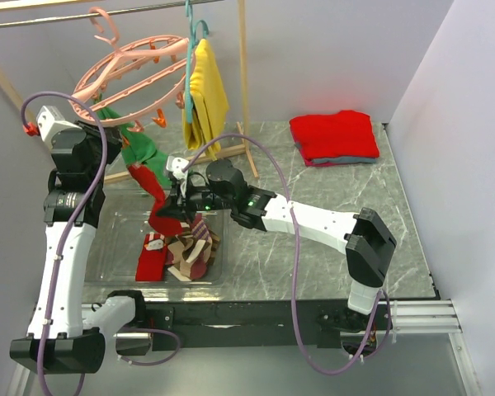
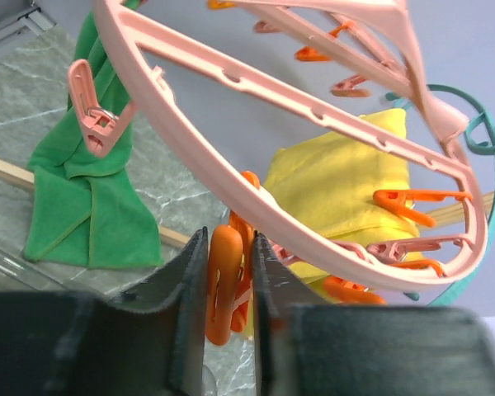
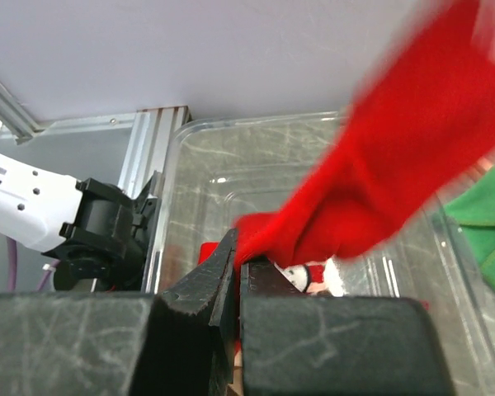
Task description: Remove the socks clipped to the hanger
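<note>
While the left gripper (image 2: 229, 264) pinches an orange plastic clip (image 2: 223, 309) on the round pink plastic ring hanger (image 2: 313, 107), the right gripper (image 3: 238, 272) is clamped on a red sock (image 3: 379, 165) above the clear plastic bin (image 3: 256, 157) at the table's (image 1: 330, 239) near left corner. If the clip is only half squeezed, pulling may tilt the hanger or stretch the sock.
</note>
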You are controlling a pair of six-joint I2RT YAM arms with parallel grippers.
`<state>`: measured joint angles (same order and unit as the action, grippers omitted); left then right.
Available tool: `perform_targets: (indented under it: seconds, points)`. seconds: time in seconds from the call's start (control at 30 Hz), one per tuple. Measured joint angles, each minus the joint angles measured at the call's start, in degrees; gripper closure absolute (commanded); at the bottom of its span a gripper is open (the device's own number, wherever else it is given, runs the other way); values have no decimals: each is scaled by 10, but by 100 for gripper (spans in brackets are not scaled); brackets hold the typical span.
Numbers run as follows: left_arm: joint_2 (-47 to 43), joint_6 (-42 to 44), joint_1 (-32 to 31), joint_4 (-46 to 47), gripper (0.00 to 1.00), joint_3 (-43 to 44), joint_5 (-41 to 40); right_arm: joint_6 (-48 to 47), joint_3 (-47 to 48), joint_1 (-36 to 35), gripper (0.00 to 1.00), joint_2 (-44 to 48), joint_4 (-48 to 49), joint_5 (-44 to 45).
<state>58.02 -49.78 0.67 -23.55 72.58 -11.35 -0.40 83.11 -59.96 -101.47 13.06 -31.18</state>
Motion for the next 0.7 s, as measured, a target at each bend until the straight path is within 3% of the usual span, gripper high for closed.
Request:
perform_targets:
  seconds: [0.1,0.5,0.63,0.7]
  points:
    - [-2,1,0,9,98,0,1,9,-4,0,100,0,-3,0]
    - [-6,2,0,11,98,0,5,21,-68,0,100,43,-22,3]
    - [-8,4,0,11,88,0,5,29,-81,-4,100,57,-19,5]
    - [-11,6,0,15,68,-2,5,32,-79,-12,100,54,-21,7]
